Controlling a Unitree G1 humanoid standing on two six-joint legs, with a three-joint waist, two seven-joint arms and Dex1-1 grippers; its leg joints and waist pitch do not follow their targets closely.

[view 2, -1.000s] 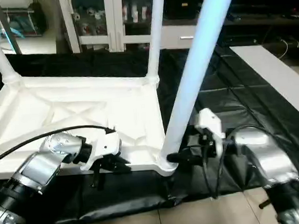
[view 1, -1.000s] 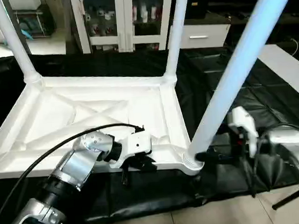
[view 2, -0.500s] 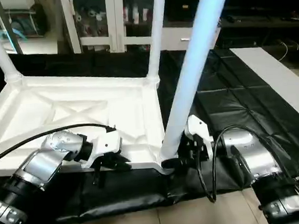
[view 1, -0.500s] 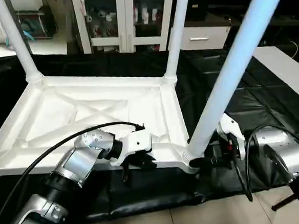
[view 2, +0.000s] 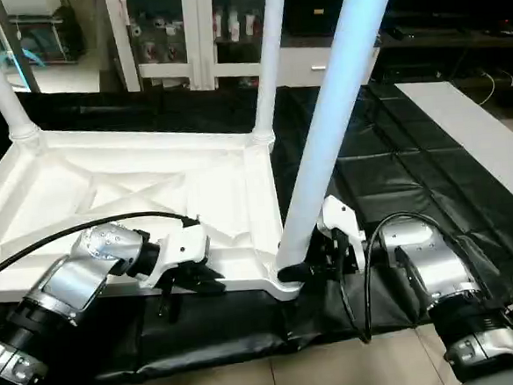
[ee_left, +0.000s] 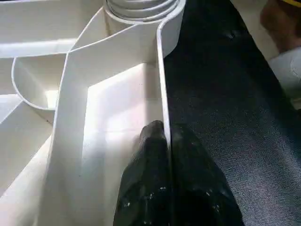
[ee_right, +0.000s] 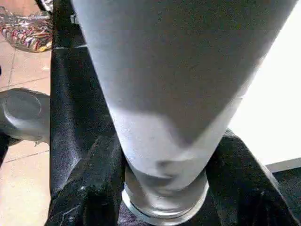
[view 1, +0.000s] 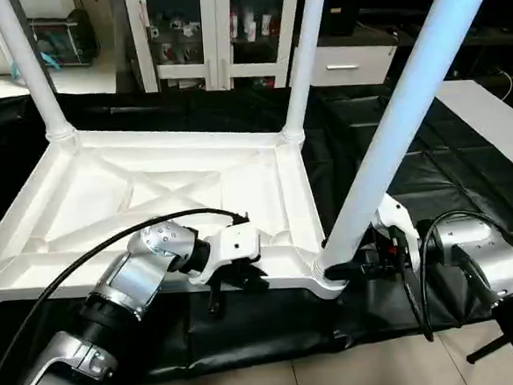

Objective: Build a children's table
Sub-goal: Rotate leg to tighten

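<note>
The children's table lies upside down on the black cloth, its X-ribbed top [view 1: 151,191] facing up. Three white legs stand in its corner sockets: back left [view 1: 28,67], back right [view 1: 304,57] and near right [view 1: 401,121]. My left gripper [view 1: 238,282] is shut on the near rim of the top; in the left wrist view its fingers [ee_left: 150,155] pinch the thin rim wall [ee_left: 162,84], one on each side. My right gripper [view 1: 350,270] is closed around the base of the near right leg [ee_right: 164,94], just above the socket, with a finger [ee_right: 89,188] pressed against each side.
The black-cloth work table [view 1: 413,164] ends just below the table top's near rim, with tiled floor [view 1: 339,372] beyond. A white glass-door cabinet [view 1: 219,28] stands behind. A white panel [view 1: 498,114] lies at the right.
My right arm has drawn in to the left, closer to the near right leg's base. The left gripper stays on the rim. The view has shifted slightly.
</note>
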